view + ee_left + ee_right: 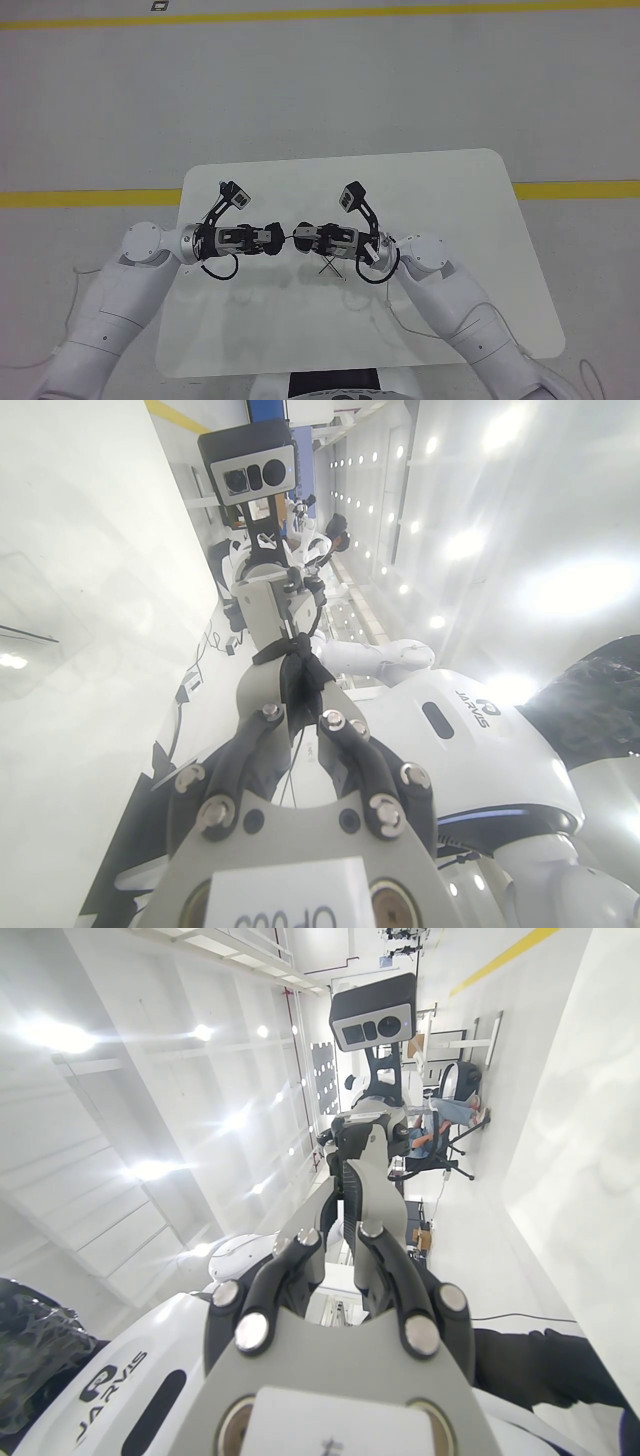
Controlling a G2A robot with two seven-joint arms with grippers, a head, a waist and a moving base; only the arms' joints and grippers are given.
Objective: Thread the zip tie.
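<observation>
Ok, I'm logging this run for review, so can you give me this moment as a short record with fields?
left pincer: shut on one end of the zip tie
right pincer: shut on the other end
arms: meet tip to tip, raised over the middle of the table
threading: too small to tell whether the tail is through the head

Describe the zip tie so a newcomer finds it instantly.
Above the white table, find where the two arms meet tip to tip. The zip tie is the thin black strand bridging left gripper and right gripper, far slimmer than either.
</observation>
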